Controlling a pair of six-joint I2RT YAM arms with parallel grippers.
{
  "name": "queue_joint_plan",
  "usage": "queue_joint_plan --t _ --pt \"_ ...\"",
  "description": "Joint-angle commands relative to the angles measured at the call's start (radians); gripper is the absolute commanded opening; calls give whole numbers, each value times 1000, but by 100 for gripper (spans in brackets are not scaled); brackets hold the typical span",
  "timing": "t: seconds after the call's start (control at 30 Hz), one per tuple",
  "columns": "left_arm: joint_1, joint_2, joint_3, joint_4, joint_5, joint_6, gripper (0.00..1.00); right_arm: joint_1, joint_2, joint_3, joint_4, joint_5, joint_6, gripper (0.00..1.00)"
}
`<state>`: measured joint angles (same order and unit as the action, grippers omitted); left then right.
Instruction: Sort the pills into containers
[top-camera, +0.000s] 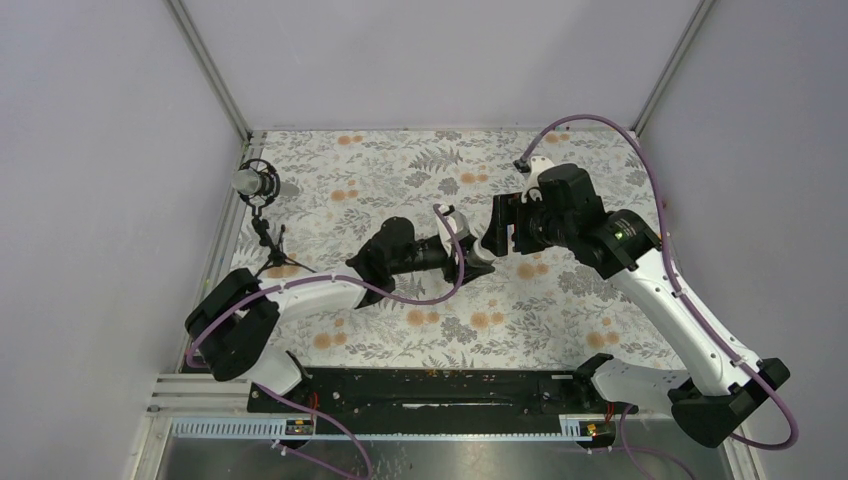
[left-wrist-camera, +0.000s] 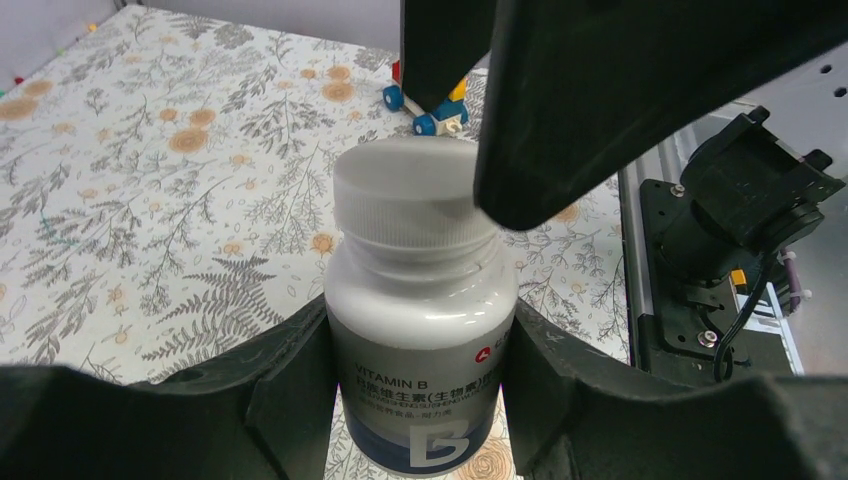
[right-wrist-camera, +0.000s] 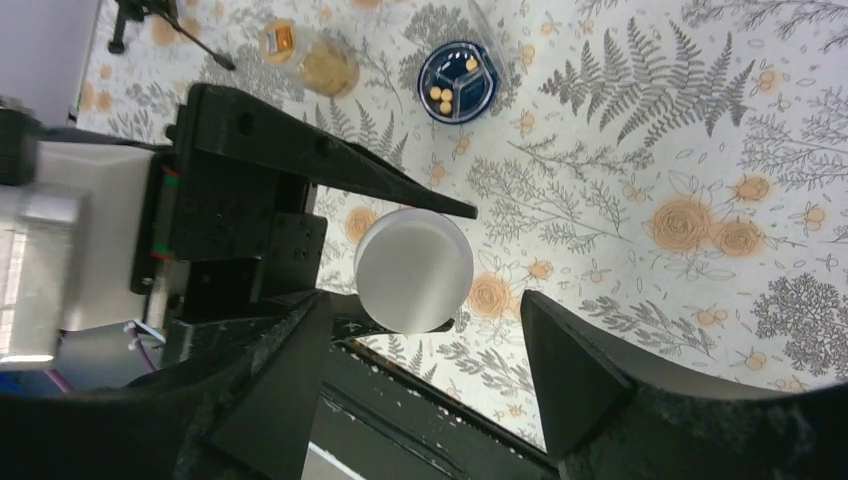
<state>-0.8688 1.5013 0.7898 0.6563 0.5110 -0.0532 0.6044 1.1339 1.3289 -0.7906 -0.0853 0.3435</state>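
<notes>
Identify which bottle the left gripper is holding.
The white-capped Vitamin B bottle, clamped in the left gripper; the amber bottle sits apart on the table.

- A white-capped plastic vitamin bottle (left-wrist-camera: 420, 330) stands between the left tool's (left-wrist-camera: 415, 400) fingers (left-wrist-camera: 285, 400).
- The right tool (right-wrist-camera: 425, 305) sits over its cap (right-wrist-camera: 413, 268), a finger either side.
- A multicoloured toy-brick piece (left-wrist-camera: 432, 108) lies on the floral surface (left-wrist-camera: 150, 200) beyond the left tool.
- A round blue case (right-wrist-camera: 458, 58) holding orange pills (right-wrist-camera: 441, 94) lies beyond the right tool.

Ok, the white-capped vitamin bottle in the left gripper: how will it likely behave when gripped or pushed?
Probably rigid: the bottle looks like hard plastic, undented in the left gripper. Its glossy, round body may slip or spin in the grip if the cap is twisted. Lying down, it would likely roll.
</notes>
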Motion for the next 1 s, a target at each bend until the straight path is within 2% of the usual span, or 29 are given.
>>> queue_joint_plan --t 0.0,0.17,0.43,0.6,0.77,0.97 --pt "-3 -50 -6 102 62 38 0 9 4 42 -42 -60 -55 75" --pt "-4 -51 -6 105 86 46 0 9 4 32 -24 -92 -53 65" --pt "-3 -46 2 100 110 46 0 8 2 23 -6 -99 -48 63" --pt "-3 -39 13 81 114 44 0 8 9 23 3 -106 -48 44" --pt "-4 -36 81 -33 100 45 0 8 19 20 7 -139 -67 35" --pt "-4 -19 165 -228 63 102 0 10 15 12 11 -161 -129 34"
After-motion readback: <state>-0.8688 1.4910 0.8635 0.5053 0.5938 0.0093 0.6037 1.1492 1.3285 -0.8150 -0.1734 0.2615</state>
